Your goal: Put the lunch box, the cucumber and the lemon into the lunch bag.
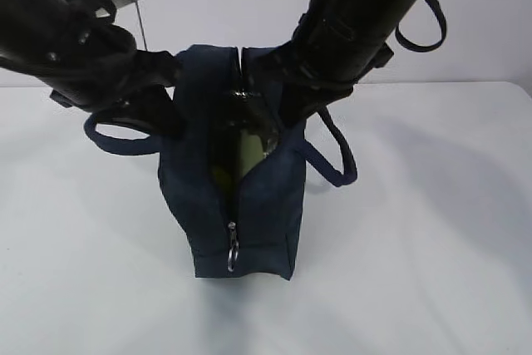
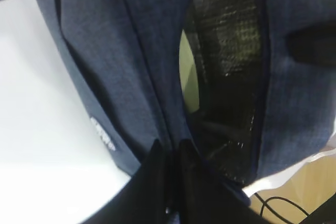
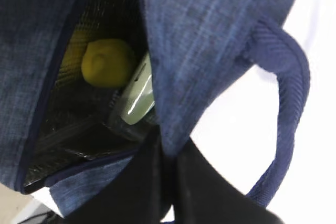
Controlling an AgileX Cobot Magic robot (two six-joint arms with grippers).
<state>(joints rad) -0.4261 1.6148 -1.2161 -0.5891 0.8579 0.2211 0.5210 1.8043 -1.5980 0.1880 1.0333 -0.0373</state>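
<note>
The dark navy lunch bag (image 1: 249, 222) stands upright mid-table with its top zipper open. My left gripper (image 1: 169, 72) is shut on the bag's left top edge; in the left wrist view the gripper (image 2: 169, 153) pinches the blue fabric (image 2: 105, 51). My right gripper (image 1: 288, 72) is shut on the right top edge, and the right wrist view shows the gripper (image 3: 169, 153) clamping the bag wall (image 3: 210, 35). Inside lie the yellow lemon (image 3: 107, 62) and the lunch box (image 3: 137, 98) with its pale green lid (image 1: 248, 155) (image 2: 190, 77). The cucumber is hidden.
The zipper's metal ring pull (image 1: 233, 251) hangs at the bag's near end. Loop handles droop on the left (image 1: 120, 135) and right (image 1: 332, 155) (image 3: 289, 103). White table (image 1: 432, 247) surrounds the bag. Both arms reach in to its two sides.
</note>
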